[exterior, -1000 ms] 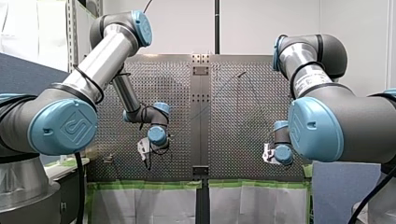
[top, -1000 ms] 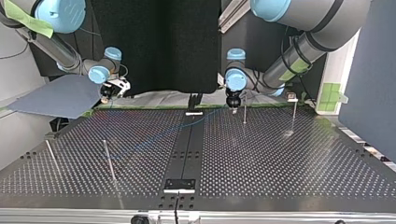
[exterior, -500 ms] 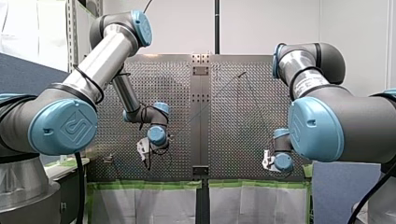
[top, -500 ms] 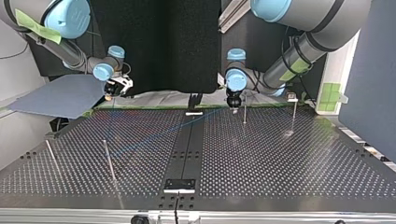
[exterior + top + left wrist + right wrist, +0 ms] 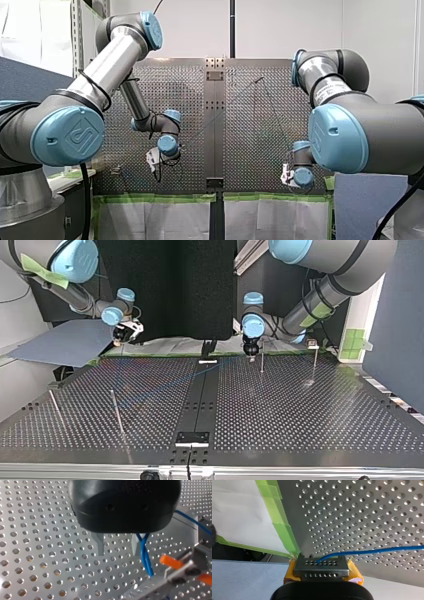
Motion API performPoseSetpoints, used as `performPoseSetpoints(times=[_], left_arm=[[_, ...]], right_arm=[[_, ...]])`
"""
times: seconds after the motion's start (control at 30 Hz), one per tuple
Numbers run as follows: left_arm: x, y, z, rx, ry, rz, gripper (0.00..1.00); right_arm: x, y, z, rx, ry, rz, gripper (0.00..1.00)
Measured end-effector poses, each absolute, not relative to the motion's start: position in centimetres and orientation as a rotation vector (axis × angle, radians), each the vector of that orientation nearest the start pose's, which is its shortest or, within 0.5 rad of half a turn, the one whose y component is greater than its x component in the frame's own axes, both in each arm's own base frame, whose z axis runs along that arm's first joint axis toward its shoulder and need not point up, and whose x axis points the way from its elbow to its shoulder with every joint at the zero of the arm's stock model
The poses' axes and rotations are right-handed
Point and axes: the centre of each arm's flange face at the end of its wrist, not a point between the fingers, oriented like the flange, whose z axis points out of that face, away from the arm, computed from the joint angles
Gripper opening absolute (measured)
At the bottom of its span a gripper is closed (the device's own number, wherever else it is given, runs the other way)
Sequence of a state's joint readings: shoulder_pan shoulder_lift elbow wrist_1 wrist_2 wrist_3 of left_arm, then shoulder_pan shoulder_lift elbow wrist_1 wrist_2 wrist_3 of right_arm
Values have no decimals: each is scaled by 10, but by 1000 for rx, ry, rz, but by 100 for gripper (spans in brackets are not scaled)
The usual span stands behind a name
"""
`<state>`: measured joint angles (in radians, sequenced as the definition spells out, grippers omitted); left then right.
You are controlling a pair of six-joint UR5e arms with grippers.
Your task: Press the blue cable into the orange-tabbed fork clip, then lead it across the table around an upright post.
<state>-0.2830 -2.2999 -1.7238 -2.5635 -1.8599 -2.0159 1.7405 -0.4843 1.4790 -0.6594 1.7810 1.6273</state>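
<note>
My right hand [image 5: 322,563] pinches the blue cable [image 5: 372,551]; my left hand [image 5: 118,552] stands wide (cable just beside it).

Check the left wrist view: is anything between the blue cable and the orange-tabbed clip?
Nothing visible. The cable passes beside one finger of my open left gripper and runs on unbroken to the edge of the clip, near its orange tab. Around it there is only perforated table.
</note>
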Motion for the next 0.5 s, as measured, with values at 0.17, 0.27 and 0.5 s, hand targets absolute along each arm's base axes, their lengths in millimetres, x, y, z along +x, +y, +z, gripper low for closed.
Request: performPoseSetpoints(times=[0.17,0.27,0.5], left_arm=[[541,-266,53,-349,1836,-233,56],[541,-266,53,-349,1836,-233,56],[541,-266,53,-348,1836,-233,56]], right_arm=[[219,-619,-102,1417,-1470,984,0],[218,-619,-103,1415,-1473,984,0],[218,-619,-106,1411,-1480,985,0]])
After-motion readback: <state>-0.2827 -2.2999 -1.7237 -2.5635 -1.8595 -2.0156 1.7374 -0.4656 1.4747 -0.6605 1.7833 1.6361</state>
